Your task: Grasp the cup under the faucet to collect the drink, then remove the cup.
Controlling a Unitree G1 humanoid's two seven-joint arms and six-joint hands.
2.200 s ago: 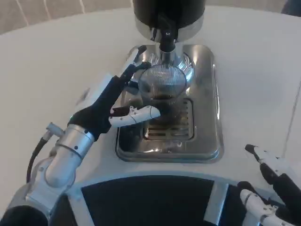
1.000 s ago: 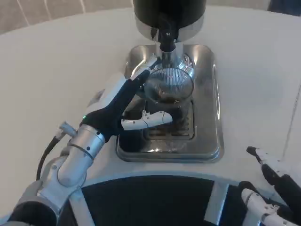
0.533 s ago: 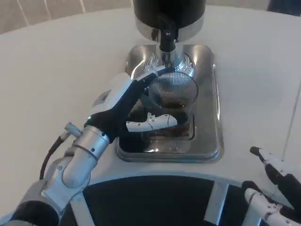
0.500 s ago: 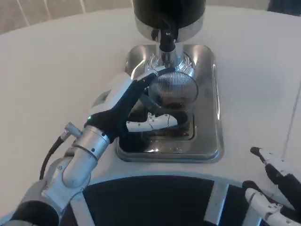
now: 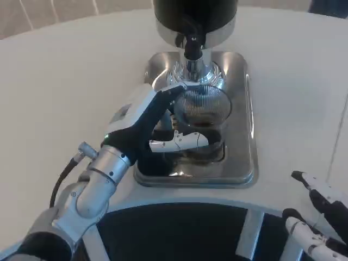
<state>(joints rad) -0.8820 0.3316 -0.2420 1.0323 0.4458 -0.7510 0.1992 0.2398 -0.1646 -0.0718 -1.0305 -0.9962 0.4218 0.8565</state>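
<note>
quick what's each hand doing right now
Left hand: holding the ribbed clear glass cup.
Right hand: open, holding nothing.

Clear ribbed cup [image 5: 202, 111] with dark brown drink inside, sitting over a shiny silver tray [image 5: 242, 109]. Black faucet [image 5: 191, 41] on chrome. White table [image 5: 65, 81]. Left hand [image 5: 152, 125] white-backed, black and white fingers; right hand [image 5: 321, 217] likewise.

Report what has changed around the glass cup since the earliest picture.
The left hand has closed around the ribbed clear glass cup and shifted it rightward and toward the robot over the steel drip tray; the left forearm moved rightward. The black dispenser faucet stayed put, and the right hand kept waiting at the lower right.
</note>
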